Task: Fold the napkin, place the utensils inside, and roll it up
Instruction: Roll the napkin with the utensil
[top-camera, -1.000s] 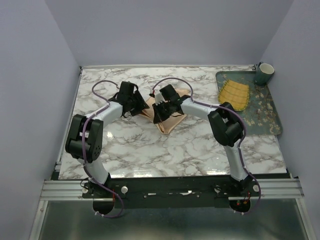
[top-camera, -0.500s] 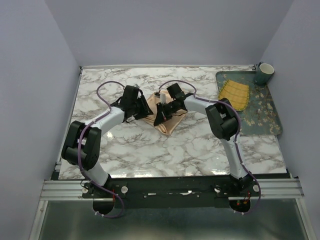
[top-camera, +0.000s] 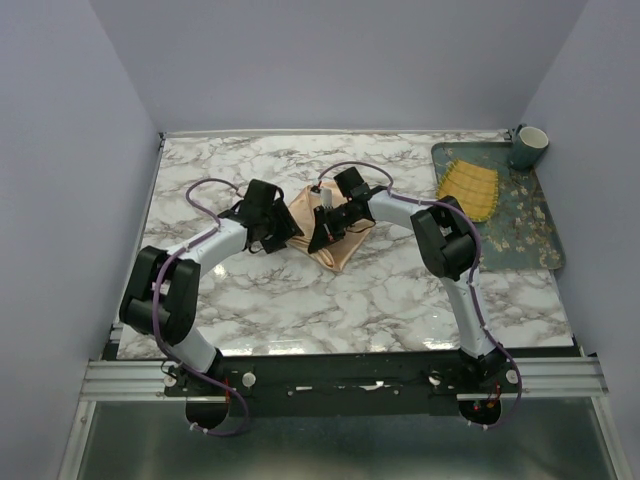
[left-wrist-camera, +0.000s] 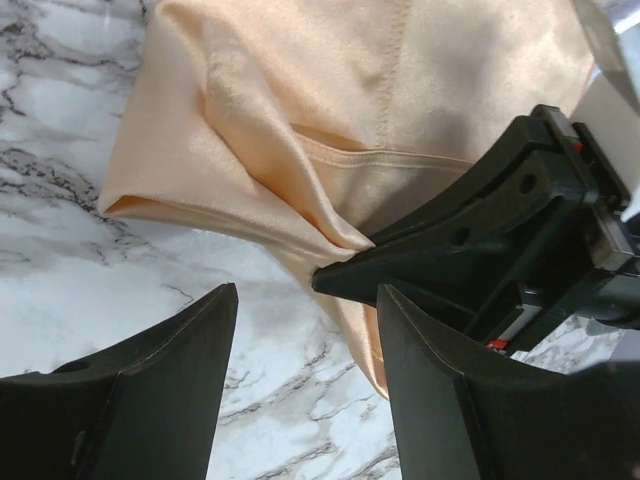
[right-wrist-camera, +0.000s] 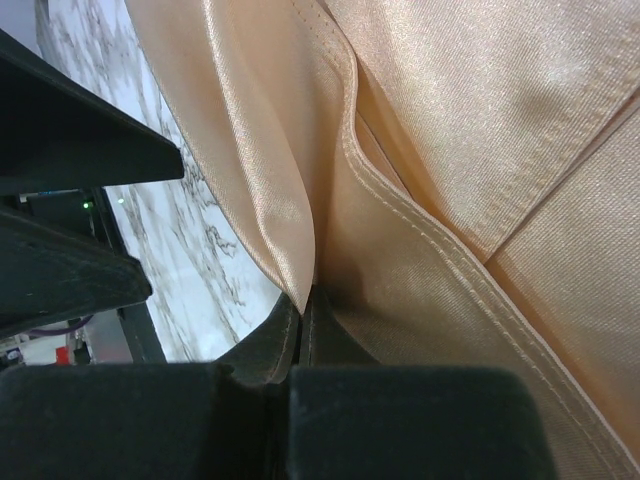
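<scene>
Lab-style robot test cell: plain lilac walls box in a marble bench, aluminium rail along its near edge.

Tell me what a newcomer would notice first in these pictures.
A peach napkin bunched mid-table draws the eye first, the right fingers pinched shut on one of its folds. The left fingers stand open just beside it. At far right, a tray holds a yellow checked cloth, a green mug at its far corner.

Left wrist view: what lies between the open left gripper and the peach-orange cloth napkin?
Bare white marble tabletop and the right gripper's black fingers separate left gripper and napkin, shown in the left wrist view.
</scene>
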